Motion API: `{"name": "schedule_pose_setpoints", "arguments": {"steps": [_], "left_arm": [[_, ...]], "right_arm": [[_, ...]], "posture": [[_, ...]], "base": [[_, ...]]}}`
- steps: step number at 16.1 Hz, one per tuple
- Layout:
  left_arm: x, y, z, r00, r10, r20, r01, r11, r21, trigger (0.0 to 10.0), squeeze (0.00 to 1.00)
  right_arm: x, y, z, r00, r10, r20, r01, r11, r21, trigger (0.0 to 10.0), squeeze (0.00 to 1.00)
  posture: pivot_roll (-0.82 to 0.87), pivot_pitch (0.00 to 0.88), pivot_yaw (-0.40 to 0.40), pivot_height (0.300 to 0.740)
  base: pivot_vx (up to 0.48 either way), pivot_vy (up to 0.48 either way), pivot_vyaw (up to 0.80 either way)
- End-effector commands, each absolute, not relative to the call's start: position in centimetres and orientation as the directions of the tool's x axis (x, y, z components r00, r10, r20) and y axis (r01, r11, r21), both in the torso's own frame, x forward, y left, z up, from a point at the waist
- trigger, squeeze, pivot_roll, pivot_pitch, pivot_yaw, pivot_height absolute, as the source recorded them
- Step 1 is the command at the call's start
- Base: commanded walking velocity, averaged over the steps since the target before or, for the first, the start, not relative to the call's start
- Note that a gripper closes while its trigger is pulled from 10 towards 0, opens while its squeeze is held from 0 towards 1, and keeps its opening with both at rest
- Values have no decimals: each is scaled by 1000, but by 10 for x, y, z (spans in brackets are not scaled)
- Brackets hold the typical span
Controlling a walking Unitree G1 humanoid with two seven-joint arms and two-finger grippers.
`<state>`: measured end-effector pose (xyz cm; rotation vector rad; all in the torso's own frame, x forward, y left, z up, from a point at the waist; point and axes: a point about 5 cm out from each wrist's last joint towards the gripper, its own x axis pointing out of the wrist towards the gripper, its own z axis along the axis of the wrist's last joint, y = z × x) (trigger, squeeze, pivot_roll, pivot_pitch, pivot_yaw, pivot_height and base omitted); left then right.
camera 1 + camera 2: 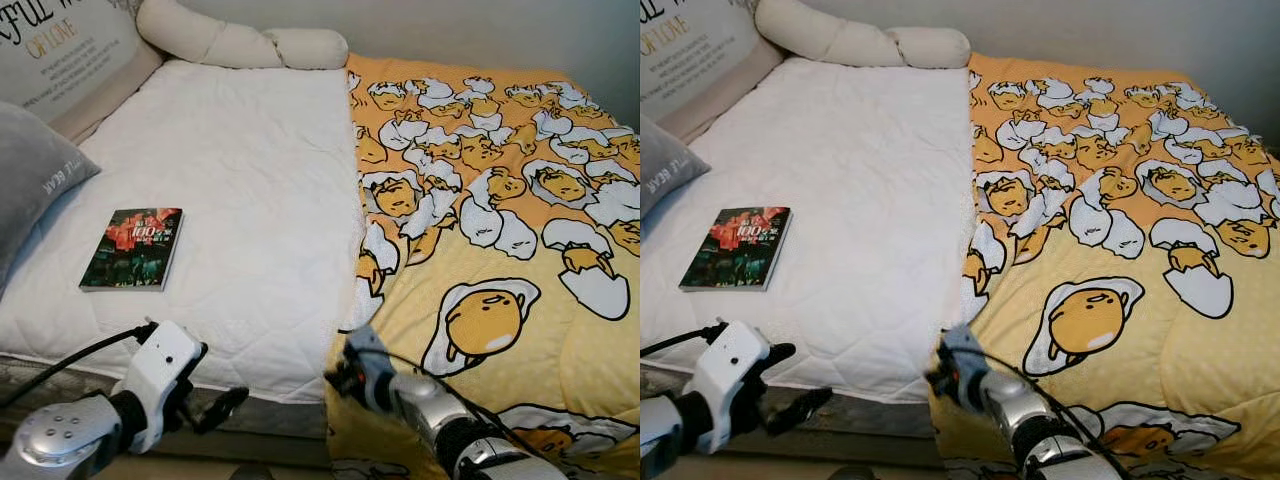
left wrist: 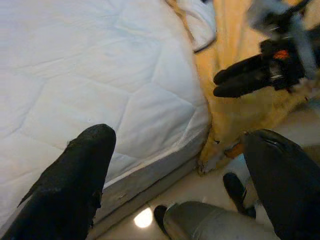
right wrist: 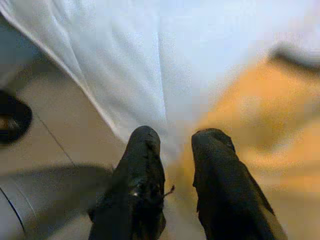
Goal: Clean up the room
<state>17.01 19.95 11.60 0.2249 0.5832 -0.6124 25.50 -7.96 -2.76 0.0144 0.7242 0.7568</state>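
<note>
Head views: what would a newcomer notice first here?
The yellow blanket printed with cartoon eggs, covering the right half of the bed, catches the eye first. Next, a dark book lying flat on the white mattress at the left. Both pincers hover at the bed's near edge.

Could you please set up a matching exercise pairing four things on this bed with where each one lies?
Things:
1. dark paperback book
2. yellow egg-print blanket
3. grey pillow
4. cream bolster cushion

Places:
A. along the head of the bed, by the wall
B. flat on the white quilted mattress, near the robot's left
C. spread over the bed's right half
D. at the far left edge, beside the book

Pairs: 1-B, 2-C, 3-D, 4-A
</note>
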Motion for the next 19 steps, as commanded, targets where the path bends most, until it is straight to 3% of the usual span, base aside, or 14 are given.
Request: {"name": "schedule_pose_setpoints", "arguments": {"steps": [1, 3, 6, 8, 10, 13, 15, 19], "left_arm": [[172, 203, 114, 697, -448, -560, 561, 827, 38, 10000, 75], [177, 201, 108, 766, -404, -500, 469, 883, 5, 10000, 75], [189, 202, 106, 841, -333, -427, 374, 927, 13, 10000, 75], [201, 203, 110, 897, -264, -354, 279, 960, -7, 10000, 86], [210, 202, 111, 931, -201, -304, 212, 977, 2, 10000, 86], [227, 195, 113, 946, -186, -266, 202, 979, 32, 10000, 86], [233, 195, 112, 951, -171, -258, 189, 981, 47, 10000, 86], [246, 193, 110, 953, -169, -251, 192, 979, 72, 10000, 82]], "right_arm": [[260, -88, -21, 527, 656, -540, -621, 731, 282, 10000, 1000], [265, -103, 2, 598, 708, -375, -649, 702, 291, 10000, 1000], [263, -120, 21, 687, 659, -306, -614, 752, 241, 10000, 1000], [263, -133, 44, 803, 556, -213, -511, 827, 233, 10000, 1000], [263, -149, 68, 945, 306, -119, -278, 939, 203, 10000, 1000], [253, -163, 68, 986, 28, -165, -7, 992, 127, 10000, 1000], [252, -161, 72, 983, 44, -176, -16, 988, 152, 10000, 1000], [254, -169, 74, 979, 20, -202, -5, 997, 73, 10000, 1000]], "posture": [[336, 0, -56, 740], [288, 0, -75, 740], [238, 0, -87, 740], [204, 0, -92, 740], [172, 0, -92, 740], [132, 0, -74, 740], [108, 0, -74, 740], [87, 0, -48, 740]], "base": [[0, 0, 0], [0, 0, 0], [0, 0, 0], [0, 0, 0], [0, 0, 0], [0, -236, 0], [0, -354, 0], [0, -352, 0]]}}
